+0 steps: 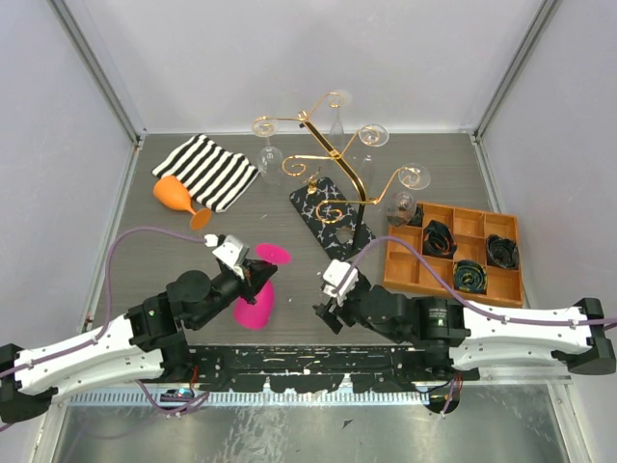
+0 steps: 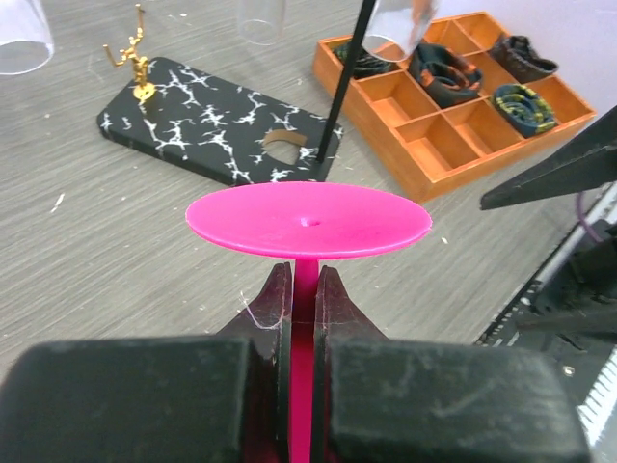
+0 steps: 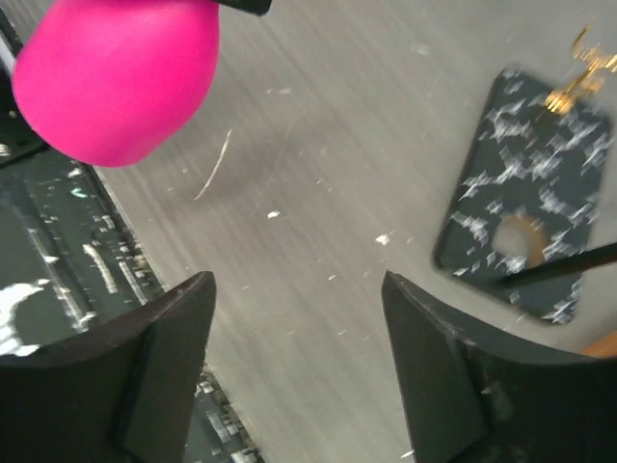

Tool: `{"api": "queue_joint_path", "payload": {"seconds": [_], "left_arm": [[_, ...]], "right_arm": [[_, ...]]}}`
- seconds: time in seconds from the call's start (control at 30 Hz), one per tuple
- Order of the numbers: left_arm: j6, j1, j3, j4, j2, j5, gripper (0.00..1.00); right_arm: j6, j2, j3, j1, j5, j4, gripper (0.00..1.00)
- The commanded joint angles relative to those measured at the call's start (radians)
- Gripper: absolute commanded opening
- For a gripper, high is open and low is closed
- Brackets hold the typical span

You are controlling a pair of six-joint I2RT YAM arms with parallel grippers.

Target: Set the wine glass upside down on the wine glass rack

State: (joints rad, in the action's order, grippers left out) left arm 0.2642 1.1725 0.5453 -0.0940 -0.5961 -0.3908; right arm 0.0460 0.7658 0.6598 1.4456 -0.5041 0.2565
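A pink wine glass (image 1: 254, 309) is held by its stem in my left gripper (image 1: 253, 281), which is shut on it. Its flat foot (image 2: 308, 220) points away from the wrist, just past the fingertips (image 2: 273, 294), and its bowl (image 3: 116, 77) hangs near the table's front edge. The wine glass rack (image 1: 333, 159), gold wire on a black marbled base (image 2: 217, 121), stands at centre back with several clear glasses hanging from it. My right gripper (image 1: 322, 311) is open and empty, just right of the pink bowl; in its wrist view (image 3: 299, 280) it hovers over bare table.
An orange compartment tray (image 1: 453, 253) with coiled dark items sits at the right. An orange wine glass (image 1: 176, 196) lies by a black-and-white striped cloth (image 1: 207, 171) at the back left. The rack's base also shows in the right wrist view (image 3: 525, 227).
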Motion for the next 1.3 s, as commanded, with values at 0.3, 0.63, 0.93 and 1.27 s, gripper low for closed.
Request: {"api": "queue_joint_path", "payload": {"seconds": [0.3,0.63,0.93,1.27], "left_arm": [[-0.173,0.003,-0.163,0.404,0.019,-0.094,0.00],[-0.254,0.001,-0.219,0.616,-0.071,-0.110,0.00],[-0.272,-0.051,-0.217,0.758,-0.181,-0.069,0.00],[-0.184,-0.288,-0.177,0.894,-0.299,0.189,0.00]], "right_arm": [[-0.430,0.085,0.207,0.001,0.073,0.268,1.00],[-0.319,0.195,0.625,-0.008,-0.178,0.379,1.00],[-0.234,0.370,0.937,-0.470,0.142,0.451,1.00],[-0.166,0.578,1.060,-0.798,0.316,0.502,0.92]]}}
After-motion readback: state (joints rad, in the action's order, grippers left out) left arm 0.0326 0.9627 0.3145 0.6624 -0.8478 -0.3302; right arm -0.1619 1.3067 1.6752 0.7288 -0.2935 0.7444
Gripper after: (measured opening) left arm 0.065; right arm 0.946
